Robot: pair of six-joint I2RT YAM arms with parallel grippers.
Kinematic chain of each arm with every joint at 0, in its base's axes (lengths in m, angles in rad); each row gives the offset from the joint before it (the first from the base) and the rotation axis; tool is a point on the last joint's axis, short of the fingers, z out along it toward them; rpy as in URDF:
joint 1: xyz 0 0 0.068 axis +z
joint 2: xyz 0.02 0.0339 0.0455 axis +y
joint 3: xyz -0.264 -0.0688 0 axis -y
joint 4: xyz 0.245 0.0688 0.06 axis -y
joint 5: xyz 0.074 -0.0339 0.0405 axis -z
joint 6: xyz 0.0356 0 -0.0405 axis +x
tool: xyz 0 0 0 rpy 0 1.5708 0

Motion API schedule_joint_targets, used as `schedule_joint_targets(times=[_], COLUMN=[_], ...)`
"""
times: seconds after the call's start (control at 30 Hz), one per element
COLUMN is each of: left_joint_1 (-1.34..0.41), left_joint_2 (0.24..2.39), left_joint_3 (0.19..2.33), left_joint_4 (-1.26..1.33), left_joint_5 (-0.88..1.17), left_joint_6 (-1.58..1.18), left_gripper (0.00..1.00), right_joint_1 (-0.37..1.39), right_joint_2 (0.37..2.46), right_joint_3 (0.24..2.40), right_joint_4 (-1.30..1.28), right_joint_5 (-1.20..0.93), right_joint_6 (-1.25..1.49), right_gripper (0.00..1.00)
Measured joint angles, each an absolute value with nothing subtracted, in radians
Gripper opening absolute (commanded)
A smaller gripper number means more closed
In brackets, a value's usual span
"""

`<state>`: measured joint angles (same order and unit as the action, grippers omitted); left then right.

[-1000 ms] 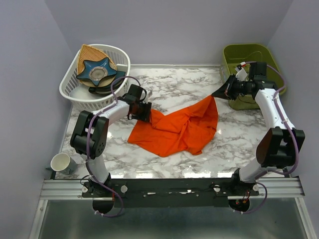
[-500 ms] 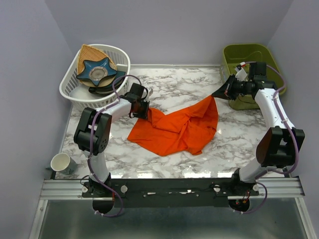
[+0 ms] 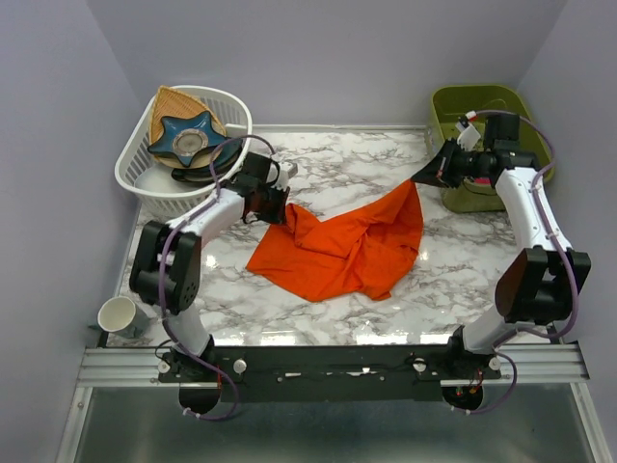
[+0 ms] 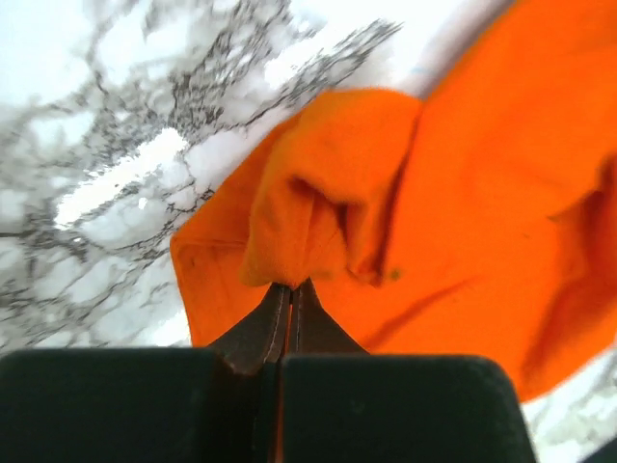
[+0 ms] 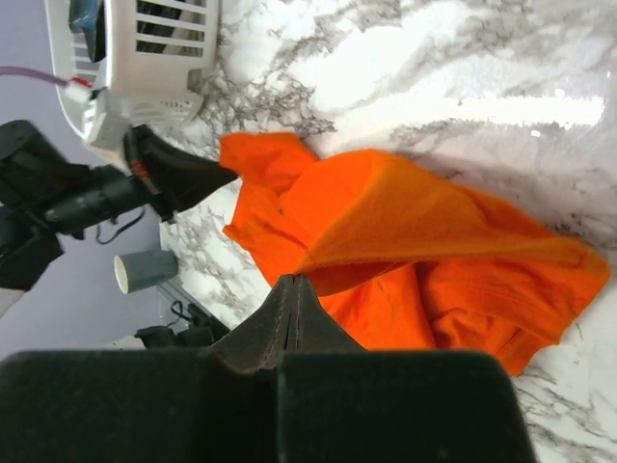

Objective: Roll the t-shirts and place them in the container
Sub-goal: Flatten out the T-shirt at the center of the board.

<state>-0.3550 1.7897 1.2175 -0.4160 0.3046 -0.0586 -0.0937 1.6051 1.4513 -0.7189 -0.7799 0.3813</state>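
The t-shirt [image 3: 347,251] is soft matt cloth, the marble-patterned table [image 3: 357,169] glossy, the basket [image 3: 154,193] white slotted plastic.

At bottom centre the right gripper [image 5: 292,289] pinches the orange t-shirt [image 5: 405,241] by its edge. At left, the left gripper [image 5: 229,172] grips its corner, below a white basket [image 5: 145,48].

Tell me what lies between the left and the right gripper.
The orange t-shirt, pinched by left gripper and right gripper alike; the top external view shows it.

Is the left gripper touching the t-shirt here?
Touching. The left wrist view shows the left gripper shut on a raised fold of the t-shirt, cloth pinched at its tips.
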Motion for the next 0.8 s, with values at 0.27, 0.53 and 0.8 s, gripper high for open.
schedule_joint_targets(times=[0.27, 0.53, 0.8], left_joint_1=[-0.314, -0.310, -0.309], left_joint_2=[1.299, 0.986, 0.728], left_joint_3=[1.224, 1.252, 1.278], left_joint_4=[-0.504, -0.658, -0.693], left_joint_5=[0.447, 0.514, 0.505], left_joint_6=[0.131, 0.301, 0.317], left_gripper=[0.00, 0.00, 0.00], right_joint_1=[-0.096, -0.100, -0.100], right_joint_2=[1.491, 1.314, 1.051], right_joint_3=[1.633, 1.776, 1.847], right_joint_4=[-0.804, -0.943, -0.988], right_joint_5=[-0.814, -0.897, -0.872], right_joint_6=[0.236, 0.142, 0.089], right_gripper=[0.01, 0.00, 0.00])
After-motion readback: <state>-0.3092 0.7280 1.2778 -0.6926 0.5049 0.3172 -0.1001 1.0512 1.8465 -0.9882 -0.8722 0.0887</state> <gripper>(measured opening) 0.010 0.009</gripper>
